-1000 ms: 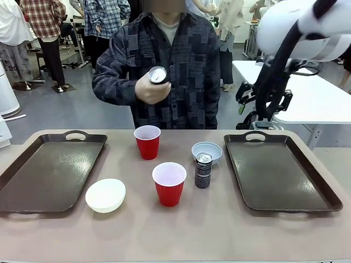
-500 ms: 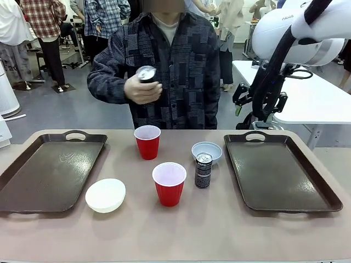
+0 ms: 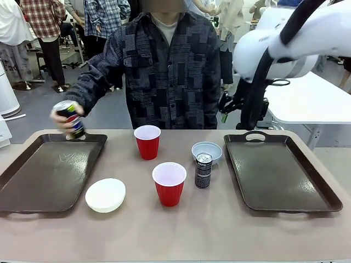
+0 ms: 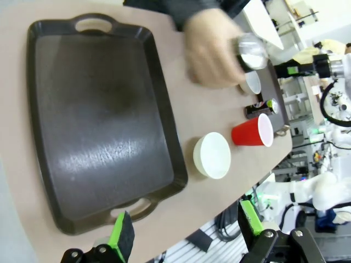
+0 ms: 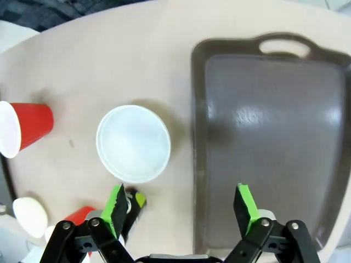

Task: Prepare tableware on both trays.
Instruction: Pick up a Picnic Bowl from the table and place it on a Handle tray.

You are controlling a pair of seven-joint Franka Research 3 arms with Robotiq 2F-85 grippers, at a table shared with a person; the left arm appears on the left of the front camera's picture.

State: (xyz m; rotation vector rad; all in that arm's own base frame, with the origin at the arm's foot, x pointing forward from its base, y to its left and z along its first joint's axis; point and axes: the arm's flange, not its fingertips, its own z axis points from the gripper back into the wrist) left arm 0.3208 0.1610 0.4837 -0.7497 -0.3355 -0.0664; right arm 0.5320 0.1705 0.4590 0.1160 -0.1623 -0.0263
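The person's hand (image 3: 67, 116) is out over the far end of the left dark brown rectangular plastic tray (image 3: 49, 175), gripping the blue Pepsi can (image 3: 71, 116). The can is tilted, right by the tray's loop handle. It's blurred, so I can't tell whether it touches the rim.

The right dark brown rectangular plastic tray (image 3: 279, 178) lies on the other side of the tan table (image 3: 219, 230), and the rest of the tableware stands between the two trays. One red plastic cup with a white inside (image 3: 147, 142) is upright toward the person. A second red plastic cup (image 3: 169, 186) stands nearer the robot. The round white bowl (image 3: 105, 195) sits just beside the left tray's right rim. The short black can (image 3: 203, 171) is upright in the middle, with the pale grey-blue bowl (image 3: 207, 149) right behind it. From here I can't tell whether those two are touching or just apart.

The left gripper (image 4: 185, 227) has its jaws spread wide with nothing between the green pads. It hangs above the near end of the left tray, by the handle there.

The right gripper (image 5: 181, 205) is also wide open and empty, held high on the white right arm (image 3: 290, 38). It looks straight down, with the grey-blue bowl on one side, the right tray on the other, and the black can peeping out beside one finger.
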